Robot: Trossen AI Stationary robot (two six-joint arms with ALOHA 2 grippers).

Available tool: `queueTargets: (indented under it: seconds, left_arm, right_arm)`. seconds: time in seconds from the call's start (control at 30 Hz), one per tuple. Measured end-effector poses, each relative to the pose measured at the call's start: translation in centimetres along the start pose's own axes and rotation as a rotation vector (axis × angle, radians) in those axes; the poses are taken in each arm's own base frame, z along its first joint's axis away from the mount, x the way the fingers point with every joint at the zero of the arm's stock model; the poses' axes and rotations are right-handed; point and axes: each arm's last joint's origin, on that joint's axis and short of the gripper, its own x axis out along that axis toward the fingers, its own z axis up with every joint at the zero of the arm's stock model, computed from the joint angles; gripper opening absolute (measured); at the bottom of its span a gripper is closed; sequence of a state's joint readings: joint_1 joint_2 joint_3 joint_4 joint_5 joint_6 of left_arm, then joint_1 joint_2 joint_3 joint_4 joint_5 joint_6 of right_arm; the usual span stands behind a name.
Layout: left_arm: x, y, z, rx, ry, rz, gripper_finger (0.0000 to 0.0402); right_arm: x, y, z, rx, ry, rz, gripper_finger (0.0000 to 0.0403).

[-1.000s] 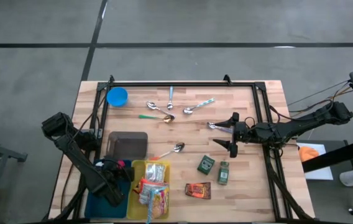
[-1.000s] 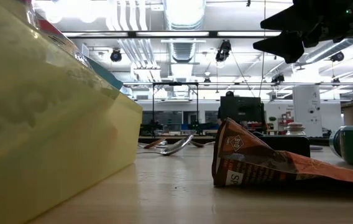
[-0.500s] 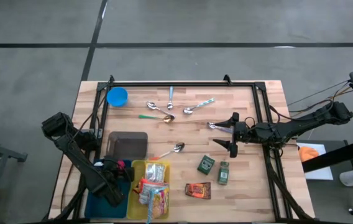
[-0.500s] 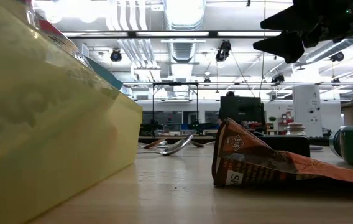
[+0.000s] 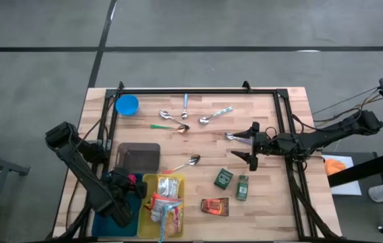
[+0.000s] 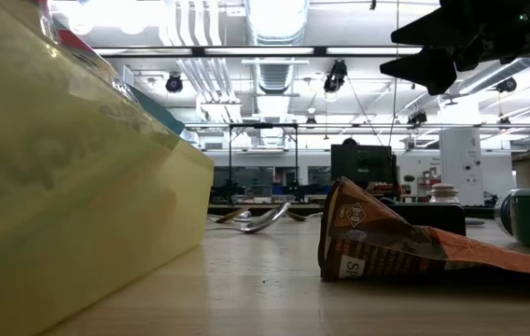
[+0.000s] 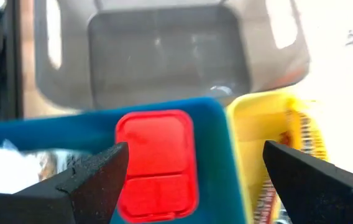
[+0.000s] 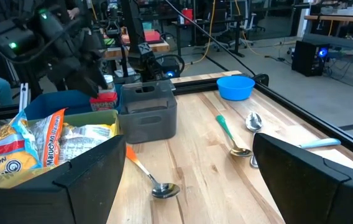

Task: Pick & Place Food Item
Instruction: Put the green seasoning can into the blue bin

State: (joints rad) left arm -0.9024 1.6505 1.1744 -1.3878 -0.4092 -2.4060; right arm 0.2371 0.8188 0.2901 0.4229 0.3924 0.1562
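Note:
A red box (image 7: 158, 163) lies flat in the blue bin (image 7: 217, 118) at the table's near left corner, beside a pale wrapped item (image 7: 15, 165). My left gripper (image 7: 195, 149) hangs open above it, one finger on each side of the box, touching nothing; the high view shows it (image 5: 125, 183) over the blue bin (image 5: 102, 219). Next to the blue bin, a yellow bin (image 5: 145, 202) holds several snack packets (image 5: 168, 206). My right gripper (image 5: 251, 143) waits open above the table's right half, holding nothing.
A grey bin (image 5: 139, 156) stands just beyond the blue and yellow bins. A green packet (image 5: 223, 178), a green can (image 5: 243, 187) and a brown packet (image 5: 214, 206) lie on the near right of the table. Several spoons (image 5: 191, 160) and a blue bowl (image 5: 127, 104) lie farther back.
My left gripper has risen a little above the blue bin. The red box stays lying in the bin.

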Motion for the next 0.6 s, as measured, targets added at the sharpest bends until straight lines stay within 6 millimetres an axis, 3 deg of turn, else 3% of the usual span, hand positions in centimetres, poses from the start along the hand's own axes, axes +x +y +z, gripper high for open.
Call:
queueTargets:
  seconds: [0.37,0.6]
  left_arm:
    - [-3.0,-2.1,2.4,0.130,-0.124,-0.114,0.0375]
    - [-3.4,-4.7,5.3,0.245,-0.173,-0.118,0.0374]
  right_arm:
    - [0.0,0.0,0.0,0.000,0.000,0.000,0.0349]
    - [0.0,0.0,0.0,0.000,0.000,0.000,0.0349]
